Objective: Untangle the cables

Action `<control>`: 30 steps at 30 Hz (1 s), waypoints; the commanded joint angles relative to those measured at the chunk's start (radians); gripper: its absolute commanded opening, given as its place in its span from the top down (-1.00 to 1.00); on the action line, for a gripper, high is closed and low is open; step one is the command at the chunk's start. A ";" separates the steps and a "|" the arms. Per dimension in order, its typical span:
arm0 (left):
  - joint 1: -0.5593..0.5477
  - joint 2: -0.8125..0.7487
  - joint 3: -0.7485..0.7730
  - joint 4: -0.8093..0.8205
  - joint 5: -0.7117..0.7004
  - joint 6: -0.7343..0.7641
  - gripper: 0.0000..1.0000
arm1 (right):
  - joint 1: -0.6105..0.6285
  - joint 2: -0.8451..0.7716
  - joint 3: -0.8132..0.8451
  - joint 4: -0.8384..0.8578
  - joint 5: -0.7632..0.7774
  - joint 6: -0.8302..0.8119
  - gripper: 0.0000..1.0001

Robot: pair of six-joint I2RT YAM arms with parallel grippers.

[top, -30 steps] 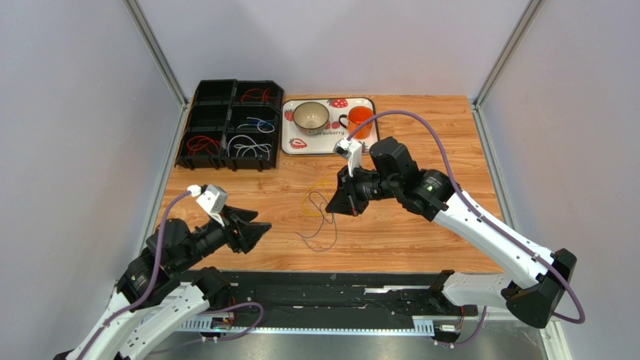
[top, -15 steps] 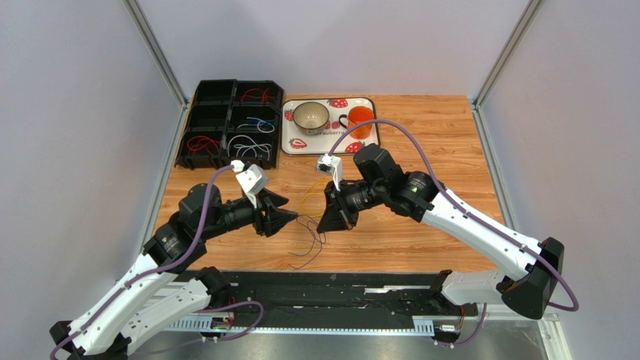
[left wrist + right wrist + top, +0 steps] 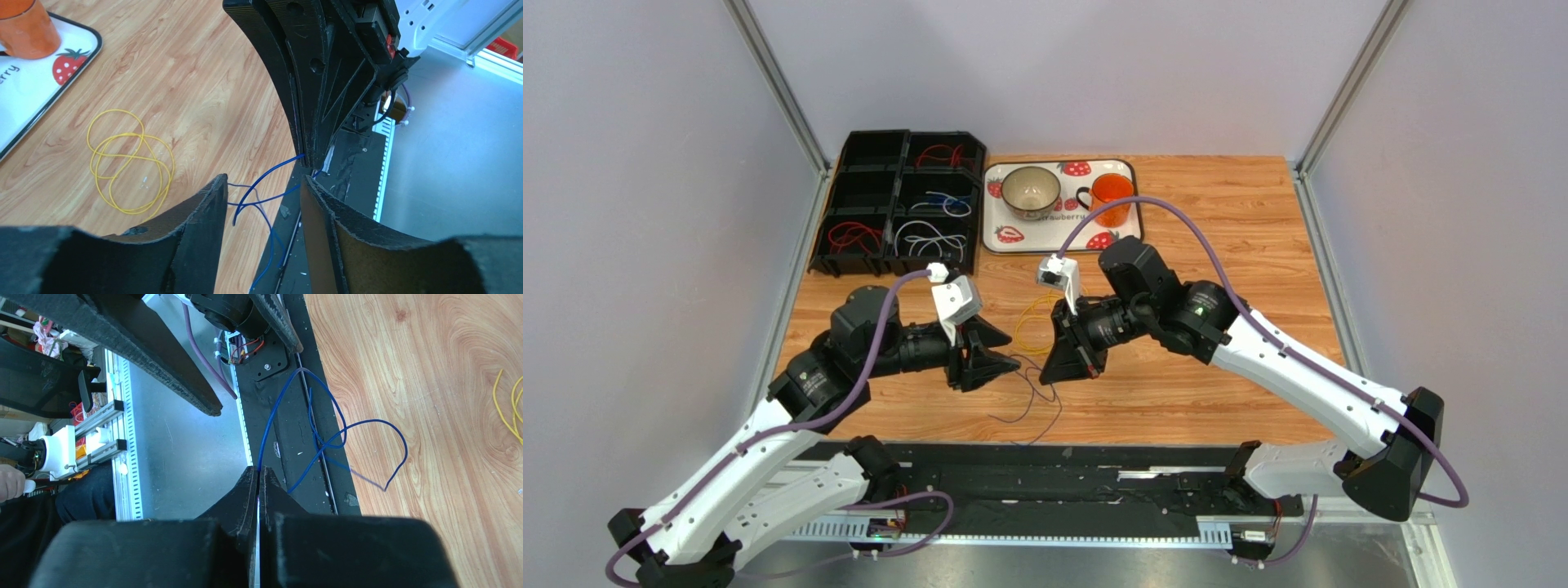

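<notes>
Right gripper has its fingers pressed together on a thin blue cable (reads dark from above), pinched right at the tips. Left gripper has its fingers spread, blue strand running through the gap; can't tell if it touches a pad. Tips face each other, near but apart, over front-centre of the light wooden tabletop. Cable slack trails toward the near edge, and from the right wrist it hangs in front of the black base rail. Wood runs wide to the right behind the right arm, out to the metal frame posts. Versus 0.5 s ago: left gripper has edged closer to the right one, right arm unchanged. A second ago the left was back near the front-left edge. Thin yellow cable is a loose coil on the wood just behind the grippers, apart from the blue. Black plastic compartment bin sits at far-left: red cables in the back-right cell and again front-left, blue cables mid-right, white cables front-right. White strawberry-print tray is just beside it, holding a beige ceramic bowl and an orange plastic cup.
</notes>
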 commanded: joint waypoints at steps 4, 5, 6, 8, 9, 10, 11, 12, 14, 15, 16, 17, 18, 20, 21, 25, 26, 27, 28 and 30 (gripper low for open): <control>-0.003 0.024 0.021 0.017 0.054 0.048 0.05 | 0.023 -0.020 0.043 0.002 -0.035 -0.017 1.00; -0.003 0.029 0.021 0.018 0.060 0.051 0.05 | 0.026 -0.020 0.043 0.002 -0.035 -0.017 1.00; -0.003 0.032 0.022 0.020 0.068 0.054 0.06 | 0.027 -0.022 0.043 0.004 -0.035 -0.017 1.00; -0.003 0.049 0.027 0.015 0.085 0.063 0.07 | 0.032 -0.022 0.043 0.004 -0.034 -0.014 1.00; -0.003 0.056 0.034 0.004 0.105 0.067 0.07 | 0.033 -0.023 0.043 0.001 -0.034 -0.017 1.00; -0.003 0.069 0.037 -0.002 0.114 0.074 0.07 | 0.033 -0.025 0.044 -0.001 -0.029 -0.017 1.00; -0.003 0.073 0.039 -0.006 0.129 0.075 0.07 | 0.033 -0.026 0.044 -0.001 -0.028 -0.019 1.00; -0.003 0.076 0.038 -0.011 0.132 0.077 0.12 | 0.033 -0.030 0.046 -0.004 -0.026 -0.020 1.00; -0.003 0.073 0.031 -0.009 0.143 0.075 0.18 | 0.033 -0.034 0.046 -0.005 -0.023 -0.020 1.00; -0.005 0.070 0.025 -0.009 0.146 0.074 0.24 | 0.033 -0.037 0.044 -0.004 -0.023 -0.022 1.00; -0.003 0.066 0.021 -0.009 0.146 0.069 0.29 | 0.033 -0.039 0.044 -0.004 -0.023 -0.020 1.00; -0.003 0.061 0.018 -0.011 0.151 0.066 0.36 | 0.033 -0.040 0.043 -0.005 -0.023 -0.022 1.00; -0.003 0.060 0.013 -0.011 0.155 0.064 0.44 | 0.033 -0.042 0.041 -0.002 -0.020 -0.022 1.00; -0.003 0.050 0.010 -0.009 0.168 0.057 0.43 | 0.033 -0.048 0.035 0.001 -0.017 -0.022 1.00; -0.003 0.046 0.010 -0.009 0.172 0.054 0.35 | 0.033 -0.049 0.034 0.004 -0.015 -0.020 1.00; -0.002 0.033 0.010 -0.003 0.194 0.040 0.21 | 0.035 -0.054 0.030 0.006 -0.008 -0.020 1.00; -0.003 0.033 0.011 -0.003 0.197 0.038 0.19 | 0.033 -0.056 0.030 0.007 -0.006 -0.020 1.00; -0.003 0.035 0.011 -0.003 0.201 0.035 0.16 | 0.032 -0.056 0.030 0.010 -0.005 -0.019 1.00; -0.005 0.038 0.010 -0.003 0.205 0.035 0.16 | 0.033 -0.057 0.030 0.013 -0.003 -0.020 1.00; -0.005 0.043 0.007 0.000 0.211 0.032 0.19 | 0.033 -0.059 0.032 0.021 -0.005 -0.016 1.00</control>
